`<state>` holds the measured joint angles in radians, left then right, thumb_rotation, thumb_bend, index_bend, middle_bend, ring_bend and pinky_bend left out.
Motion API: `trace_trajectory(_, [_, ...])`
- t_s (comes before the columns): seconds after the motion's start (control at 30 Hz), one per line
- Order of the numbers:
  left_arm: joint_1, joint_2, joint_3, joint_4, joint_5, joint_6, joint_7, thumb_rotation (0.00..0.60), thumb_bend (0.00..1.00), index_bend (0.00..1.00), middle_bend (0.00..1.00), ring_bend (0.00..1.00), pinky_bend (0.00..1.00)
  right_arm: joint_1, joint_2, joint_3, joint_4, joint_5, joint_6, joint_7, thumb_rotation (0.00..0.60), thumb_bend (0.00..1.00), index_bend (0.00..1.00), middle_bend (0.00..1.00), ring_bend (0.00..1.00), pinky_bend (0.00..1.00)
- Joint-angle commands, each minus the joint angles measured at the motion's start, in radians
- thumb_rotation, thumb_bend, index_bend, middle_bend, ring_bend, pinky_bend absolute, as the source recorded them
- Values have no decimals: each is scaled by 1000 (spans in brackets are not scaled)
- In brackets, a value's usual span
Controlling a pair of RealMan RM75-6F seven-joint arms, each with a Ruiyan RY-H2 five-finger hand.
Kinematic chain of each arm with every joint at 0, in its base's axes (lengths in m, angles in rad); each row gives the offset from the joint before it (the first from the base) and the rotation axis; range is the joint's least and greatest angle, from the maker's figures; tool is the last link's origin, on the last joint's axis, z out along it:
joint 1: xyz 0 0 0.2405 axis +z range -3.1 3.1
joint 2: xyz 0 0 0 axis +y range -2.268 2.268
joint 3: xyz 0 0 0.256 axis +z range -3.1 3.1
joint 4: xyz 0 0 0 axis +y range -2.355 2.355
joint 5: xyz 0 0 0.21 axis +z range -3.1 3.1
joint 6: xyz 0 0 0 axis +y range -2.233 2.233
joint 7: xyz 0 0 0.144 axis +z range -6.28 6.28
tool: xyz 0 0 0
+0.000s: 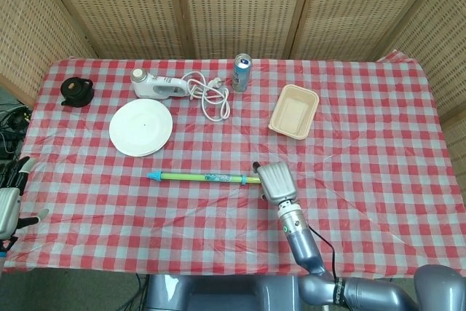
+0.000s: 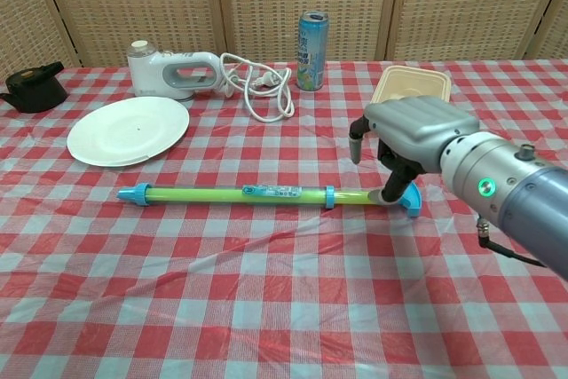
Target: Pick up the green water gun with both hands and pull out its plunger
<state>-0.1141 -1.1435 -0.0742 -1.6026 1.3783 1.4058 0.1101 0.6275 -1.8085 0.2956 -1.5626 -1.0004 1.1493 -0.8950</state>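
Observation:
The green water gun [image 1: 207,177] [image 2: 240,193] lies flat across the middle of the table, blue nozzle to the left. Its blue T-shaped plunger handle [image 2: 410,201] is at the right end. My right hand [image 1: 275,182] [image 2: 410,137] hovers palm down over that end and hides the handle in the head view. Its fingers are curled down and apart, one fingertip [image 2: 391,191] above the rod beside the handle, with no grip closed. My left hand [image 1: 9,196] is at the far left, off the table edge, fingers spread and empty. It is outside the chest view.
A white plate [image 1: 141,127] [image 2: 129,130] lies left of centre. Behind it are a white handheld appliance [image 2: 169,73] with a coiled cord [image 2: 262,90], a drink can [image 2: 311,38] and a black object [image 2: 34,88]. A beige container [image 1: 294,111] [image 2: 411,86] stands behind my right hand.

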Motion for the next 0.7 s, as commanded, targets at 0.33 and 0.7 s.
trace_trajectory(0.33, [-13, -10, -2, 12, -21, -25, 13, 600, 139, 0, 0, 0, 0, 47, -58, -6, 157, 63, -46, 52, 600, 491, 431, 1000, 1000, 690])
trace_trajectory(0.7, [-17, -16, -1, 10, -28, -28, 33, 600, 140, 0, 0, 0, 0, 66, -63, -22, 223, 120, -74, 75, 600, 514, 432, 1000, 1000, 690])
